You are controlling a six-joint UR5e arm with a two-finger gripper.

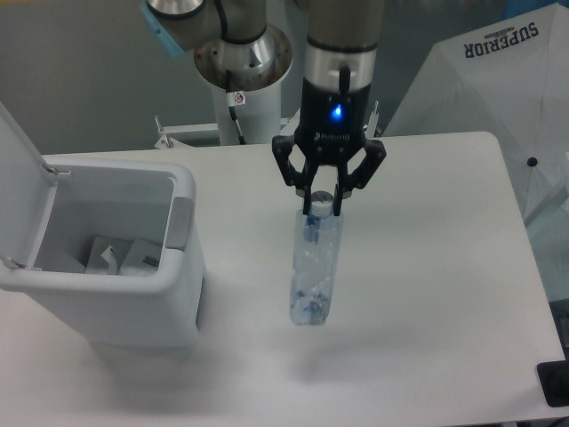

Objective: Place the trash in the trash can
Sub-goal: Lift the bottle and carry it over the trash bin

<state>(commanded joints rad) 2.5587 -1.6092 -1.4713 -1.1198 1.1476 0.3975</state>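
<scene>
A clear crinkled plastic bottle (314, 267) hangs upright above the white table, its shadow faint on the surface below. My gripper (323, 206) is shut on the bottle's white cap end, arm reaching down from above. The white trash can (116, 307) stands at the left with its flip lid (18, 187) raised. White packets (124, 257) lie at its bottom. The bottle is to the right of the can, well apart from it.
The arm's base column (244, 107) rises behind the table's far edge. A white umbrella-like cover (498, 98) marked SUPERIOR stands at the right. A small dark object (554, 382) sits at the table's front right corner.
</scene>
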